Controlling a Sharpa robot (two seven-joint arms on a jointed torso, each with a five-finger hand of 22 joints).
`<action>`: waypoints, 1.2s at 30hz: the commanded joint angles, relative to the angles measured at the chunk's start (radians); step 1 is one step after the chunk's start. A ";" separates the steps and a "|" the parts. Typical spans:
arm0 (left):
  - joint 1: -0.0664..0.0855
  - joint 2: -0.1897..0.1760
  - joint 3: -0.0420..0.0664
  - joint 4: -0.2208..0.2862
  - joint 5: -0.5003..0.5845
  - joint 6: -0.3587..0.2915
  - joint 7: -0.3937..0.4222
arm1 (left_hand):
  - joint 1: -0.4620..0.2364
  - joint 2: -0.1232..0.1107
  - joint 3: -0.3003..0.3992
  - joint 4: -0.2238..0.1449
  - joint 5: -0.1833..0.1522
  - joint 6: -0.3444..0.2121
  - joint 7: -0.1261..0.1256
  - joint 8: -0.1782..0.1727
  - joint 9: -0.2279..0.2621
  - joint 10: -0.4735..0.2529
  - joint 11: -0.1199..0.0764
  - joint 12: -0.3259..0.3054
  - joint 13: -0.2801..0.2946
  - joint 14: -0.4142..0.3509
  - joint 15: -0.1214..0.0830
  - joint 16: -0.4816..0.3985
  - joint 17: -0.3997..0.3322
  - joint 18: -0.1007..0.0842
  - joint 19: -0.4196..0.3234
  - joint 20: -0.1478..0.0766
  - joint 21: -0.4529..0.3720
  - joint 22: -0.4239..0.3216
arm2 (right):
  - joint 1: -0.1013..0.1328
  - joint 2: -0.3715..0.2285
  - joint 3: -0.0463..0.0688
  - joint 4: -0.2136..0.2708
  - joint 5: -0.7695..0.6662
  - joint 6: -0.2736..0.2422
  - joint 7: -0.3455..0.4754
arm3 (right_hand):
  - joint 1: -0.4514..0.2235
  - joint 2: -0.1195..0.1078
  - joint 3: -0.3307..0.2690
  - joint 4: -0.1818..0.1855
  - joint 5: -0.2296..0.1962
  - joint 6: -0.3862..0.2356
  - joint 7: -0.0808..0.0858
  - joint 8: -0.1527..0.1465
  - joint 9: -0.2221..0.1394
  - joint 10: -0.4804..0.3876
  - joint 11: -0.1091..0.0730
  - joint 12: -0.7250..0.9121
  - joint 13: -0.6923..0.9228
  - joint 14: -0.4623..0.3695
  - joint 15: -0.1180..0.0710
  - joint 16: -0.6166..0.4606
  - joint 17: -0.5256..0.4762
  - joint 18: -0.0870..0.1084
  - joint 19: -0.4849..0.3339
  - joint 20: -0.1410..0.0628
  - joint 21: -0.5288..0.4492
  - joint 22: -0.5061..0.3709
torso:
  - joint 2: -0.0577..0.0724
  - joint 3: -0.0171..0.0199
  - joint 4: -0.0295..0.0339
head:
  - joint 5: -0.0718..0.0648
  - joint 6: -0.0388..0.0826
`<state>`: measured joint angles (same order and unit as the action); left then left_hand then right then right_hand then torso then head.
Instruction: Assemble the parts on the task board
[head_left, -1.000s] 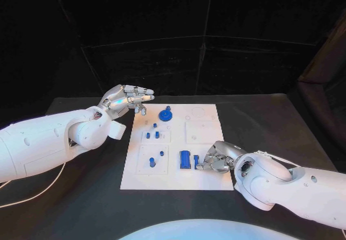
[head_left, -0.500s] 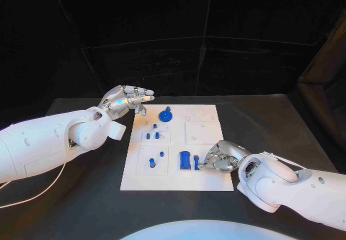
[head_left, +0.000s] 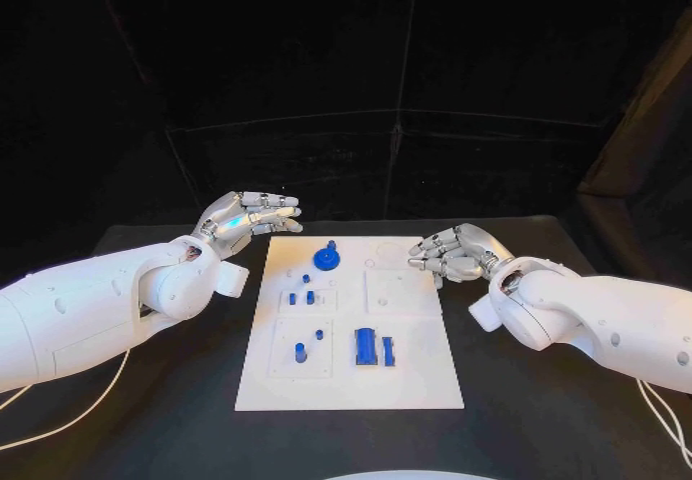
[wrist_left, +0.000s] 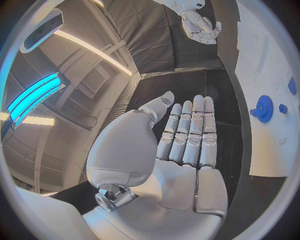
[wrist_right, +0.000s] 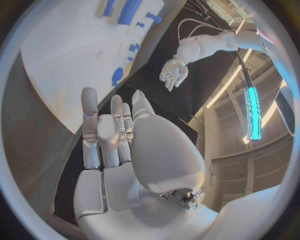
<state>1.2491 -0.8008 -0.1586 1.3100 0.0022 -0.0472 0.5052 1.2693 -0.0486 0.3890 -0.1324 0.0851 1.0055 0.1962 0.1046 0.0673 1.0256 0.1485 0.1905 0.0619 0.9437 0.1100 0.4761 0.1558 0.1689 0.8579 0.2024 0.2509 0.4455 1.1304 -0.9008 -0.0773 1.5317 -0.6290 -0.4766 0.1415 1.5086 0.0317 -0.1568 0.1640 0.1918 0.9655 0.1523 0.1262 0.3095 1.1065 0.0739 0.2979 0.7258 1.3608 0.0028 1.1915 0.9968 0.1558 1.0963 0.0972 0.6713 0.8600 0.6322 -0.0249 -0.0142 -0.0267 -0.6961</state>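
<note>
head camera above, wrist cameras close behind palms, sharing task board (head_left: 353, 320)

A robotics lab test cell: a black cloth-covered worktop (head_left: 173, 400) hemmed by black curtain panels (head_left: 404, 150) from 9 to 3 o'clock, a white rectangular task board (head_left: 418, 350) at centre, ceiling strip lights (wrist_left: 94, 50) above.

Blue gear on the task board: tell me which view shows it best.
The head view: the blue gear lies on the task board, seen whole from above. The left wrist view shows it larger but bent near the circle's rim. In the right wrist view it is small and edge-on.
</note>
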 joint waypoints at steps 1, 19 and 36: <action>0.001 0.016 0.001 -0.031 0.073 -0.039 0.063 | -0.001 0.010 -0.006 0.005 0.001 -0.006 0.003 -0.011 -0.002 0.003 0.009 -0.029 0.000 0.006 0.016 -0.087 -0.037 0.004 -0.043 0.026 -0.063 -0.054 | 0.012 0.042 0.010 -0.083 0.330 0.071 0.264 | 0.079 0.017 0.009 -0.019 -0.007 -0.016 0.039 -0.064 -0.073 -0.047 0.055 -0.238 -0.334 -0.392 0.068 -0.367 -0.266 0.027 -0.149 0.079 -0.397 -0.312 | -0.013 -0.0054 -0.0007 | -0.002 0.033; -0.035 0.087 0.013 -0.141 0.078 -0.121 0.051 | -0.576 0.049 -0.224 0.132 -0.085 -0.465 -0.093 -0.105 -0.067 -0.462 -0.050 -0.191 -0.062 -0.407 -0.025 -0.360 -0.156 -0.062 -0.419 -0.052 -0.251 -0.288 | 0.009 0.198 0.031 -0.305 0.393 0.044 0.282 | -0.627 -0.032 0.078 -0.090 -0.089 -0.428 -0.048 -0.126 -0.209 -0.503 -0.004 -0.298 -0.583 -0.781 -0.003 -0.786 -0.542 -0.049 -0.516 0.002 -0.555 -0.605 | -0.048 0.0068 0.0027 | 0.012 0.095; -0.161 0.036 0.125 0.167 0.016 -0.584 0.023 | -0.920 0.049 -0.304 0.132 -0.085 -0.734 -0.196 -0.105 -0.067 -0.743 -0.149 -0.191 -0.062 -0.674 -0.110 -0.476 -0.156 -0.169 -0.638 -0.126 -0.251 -0.366 | -0.077 0.123 0.076 0.027 0.621 -0.282 0.375 | -1.056 -0.032 0.157 -0.164 -0.192 -0.690 -0.152 -0.126 -0.310 -0.797 -0.074 -0.298 -0.653 -1.063 -0.003 -0.984 -0.764 -0.086 -0.799 -0.097 -0.671 -0.730 | -0.088 0.0249 0.0142 | 0.027 0.096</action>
<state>1.0911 -0.7613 -0.0378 1.4586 0.0534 -0.4610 0.5359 0.4789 -0.0003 0.1154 -0.0026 0.0077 0.3725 0.0318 0.0080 0.0024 0.3885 0.0265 0.0073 0.0025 0.3704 0.0145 0.0496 0.0025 0.0777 0.3025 0.1042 0.0081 0.1092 1.0533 -0.7750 -0.0036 1.5460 -0.0811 -0.6555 0.4705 0.6216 0.0015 -0.0175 0.0080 0.0344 0.3786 0.0349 0.0077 0.0317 0.4253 0.0071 0.0071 0.1004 0.4080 0.0016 0.2857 0.3203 0.1002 0.4090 0.0290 0.0566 0.1793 0.5461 -0.0010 -0.0006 0.0002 -0.5999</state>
